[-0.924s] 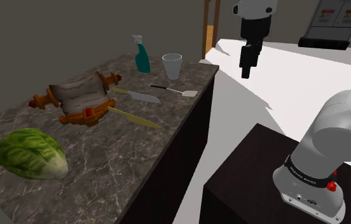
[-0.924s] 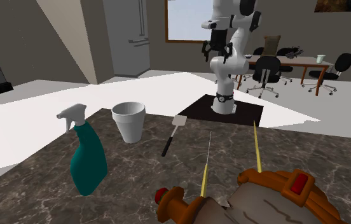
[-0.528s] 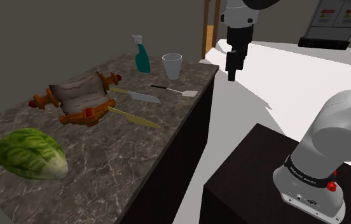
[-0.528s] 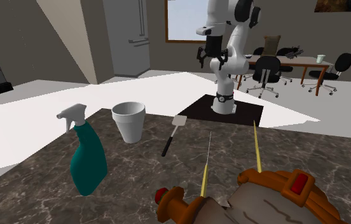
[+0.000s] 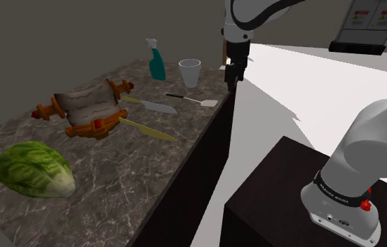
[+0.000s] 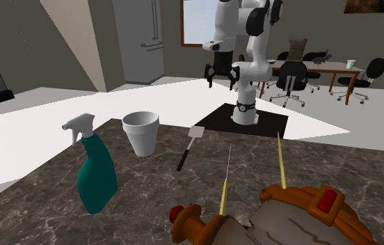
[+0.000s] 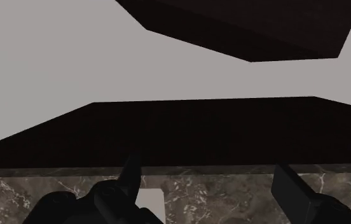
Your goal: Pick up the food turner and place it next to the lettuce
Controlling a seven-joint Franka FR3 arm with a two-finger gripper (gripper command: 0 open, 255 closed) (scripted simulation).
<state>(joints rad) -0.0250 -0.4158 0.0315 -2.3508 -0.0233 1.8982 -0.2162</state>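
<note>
The food turner (image 5: 193,99) lies flat near the counter's edge, with a thin black handle and a small white blade (image 6: 197,132). My gripper (image 5: 231,76) hangs open and empty just beyond that edge, a little above the blade end. In the second exterior view the gripper (image 6: 222,75) shows its fingers apart, behind the counter. From the wrist, the gripper (image 7: 211,184) looks down at the counter's rim, and a pale patch that looks like the blade (image 7: 150,205) sits by one finger (image 7: 130,170). The green lettuce (image 5: 32,168) rests at the counter's near end.
On the dark marble counter (image 5: 115,175) stand a white cup (image 5: 189,72) and a teal spray bottle (image 5: 156,62) near the turner. Two knives (image 5: 153,107) and an orange-handled scroll lie between turner and lettuce. A fridge (image 6: 140,42) stands behind.
The arm has swung toward the counter, carrying the gripper to the shoulder view's left until it hangs at the counter's edge near the turner. The things on the counter have not moved.
</note>
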